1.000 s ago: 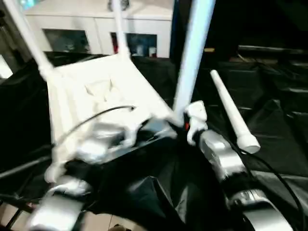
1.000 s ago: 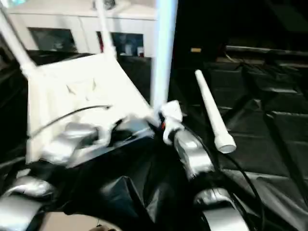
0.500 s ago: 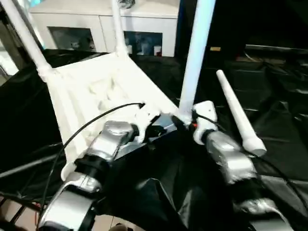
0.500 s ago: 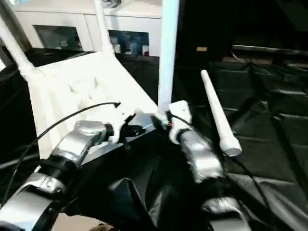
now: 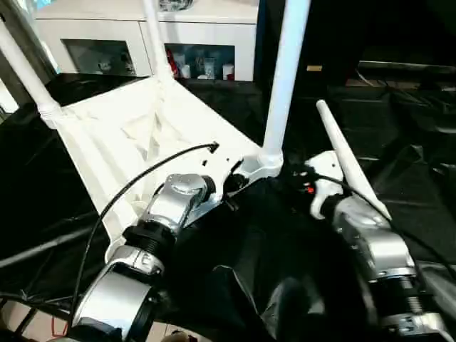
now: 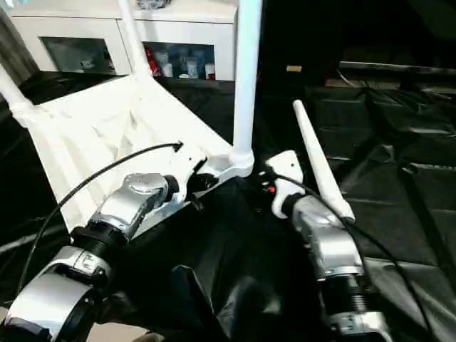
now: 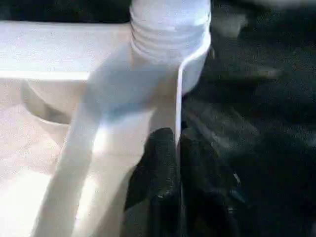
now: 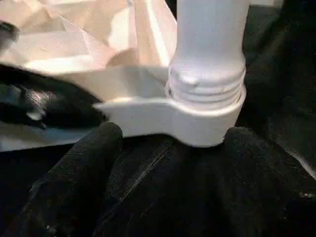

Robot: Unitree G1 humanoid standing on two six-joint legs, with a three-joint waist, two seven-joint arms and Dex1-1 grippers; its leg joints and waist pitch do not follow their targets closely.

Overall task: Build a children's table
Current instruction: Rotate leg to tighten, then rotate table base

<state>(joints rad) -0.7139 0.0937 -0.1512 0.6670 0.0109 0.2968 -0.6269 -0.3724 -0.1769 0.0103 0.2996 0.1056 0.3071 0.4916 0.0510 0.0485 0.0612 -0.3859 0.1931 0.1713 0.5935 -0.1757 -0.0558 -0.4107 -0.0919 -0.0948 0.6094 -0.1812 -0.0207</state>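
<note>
Table top: one white plastic table top (image 5: 135, 135), turned underside up so its ribs show, tilted and resting on the black covering; its near edge is at the left tool.
Fitted legs: three white legs stand up from corner sockets, one (image 5: 285, 78) in the near socket (image 5: 267, 162) between the two tools, one (image 5: 25, 68) at the corner far out beyond the left tool, one (image 5: 155, 39) at the far corner.
Loose leg: one more white leg (image 5: 349, 167) lies flat on the covering, just beside and partly under the right tool's wrist, wide end nearest the robot.
Left tool: the left tool (image 7: 175, 158) is pinched narrow on the thin rim of the table top, one black finger (image 7: 157, 163) on each side of it, right next to the near socket.
Right tool: the right tool (image 8: 168, 148) is spread wide, its fingers (image 8: 94, 153) apart and just short of the near socket, which sits between them without clear contact.
Thread: the near leg's ribbed base shows above the socket collar in the right wrist view.
Surface: crumpled black sheeting (image 5: 271, 263) covers everything beneath both tools.
Room: one white cabinet (image 5: 142, 43) with glass doors stands beyond the table top, small items on its shelves; the space beyond the right tool is dark.
</note>
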